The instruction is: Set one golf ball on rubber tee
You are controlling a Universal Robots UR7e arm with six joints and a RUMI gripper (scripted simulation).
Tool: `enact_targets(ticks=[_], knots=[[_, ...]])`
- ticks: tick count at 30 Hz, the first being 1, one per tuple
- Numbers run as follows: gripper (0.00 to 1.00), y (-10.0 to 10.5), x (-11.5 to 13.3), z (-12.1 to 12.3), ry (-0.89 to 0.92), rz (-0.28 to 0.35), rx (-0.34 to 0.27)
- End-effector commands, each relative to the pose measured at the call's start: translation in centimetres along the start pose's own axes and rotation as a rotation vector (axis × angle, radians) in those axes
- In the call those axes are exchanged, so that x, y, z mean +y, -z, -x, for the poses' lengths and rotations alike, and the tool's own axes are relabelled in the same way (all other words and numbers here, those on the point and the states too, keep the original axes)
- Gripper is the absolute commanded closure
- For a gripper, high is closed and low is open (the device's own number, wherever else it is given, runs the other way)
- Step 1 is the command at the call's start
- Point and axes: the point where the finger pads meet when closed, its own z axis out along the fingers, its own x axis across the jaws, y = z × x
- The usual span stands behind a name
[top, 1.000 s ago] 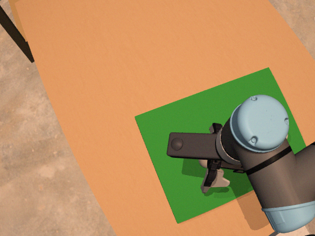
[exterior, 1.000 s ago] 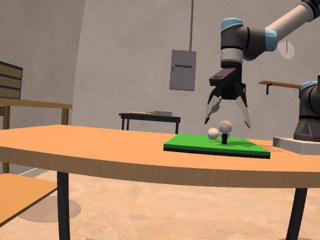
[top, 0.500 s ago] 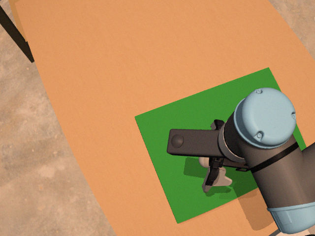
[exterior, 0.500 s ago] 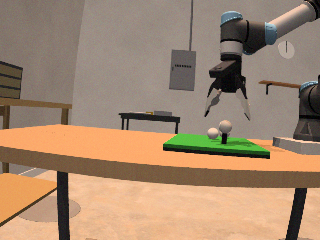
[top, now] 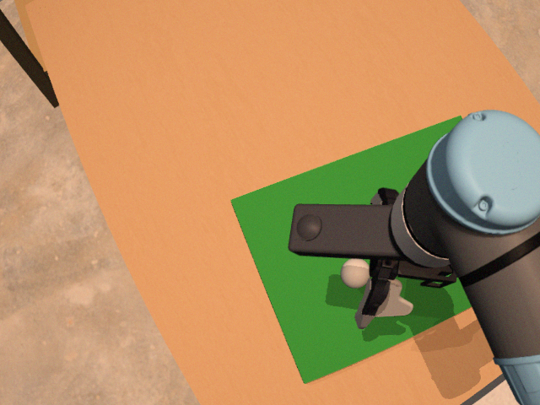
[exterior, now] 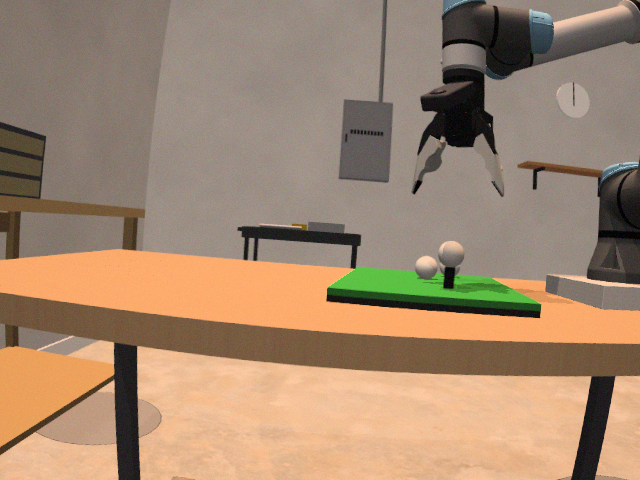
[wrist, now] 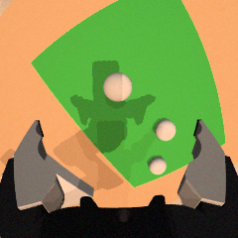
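Spare golf ball (exterior: 426, 267) rests on green mat (exterior: 382, 288), just left of the tee. Teed golf ball (exterior: 450, 253) sits atop black rubber tee (exterior: 448, 278), apparently centred. Gripper (exterior: 458, 184) hangs well above, jaws spread wide, holding nothing. Risk: a perched ball rolls off if the arm's motion jars the table or the mat.
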Motion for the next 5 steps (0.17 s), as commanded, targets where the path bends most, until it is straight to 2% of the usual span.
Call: enact_targets(ticks=[1, 5], knots=[[0.0, 0.77, 0.03, 0.02, 0.0, 0.0, 0.0], [0.0, 0.77, 0.03, 0.02, 0.0, 0.0, 0.0]])
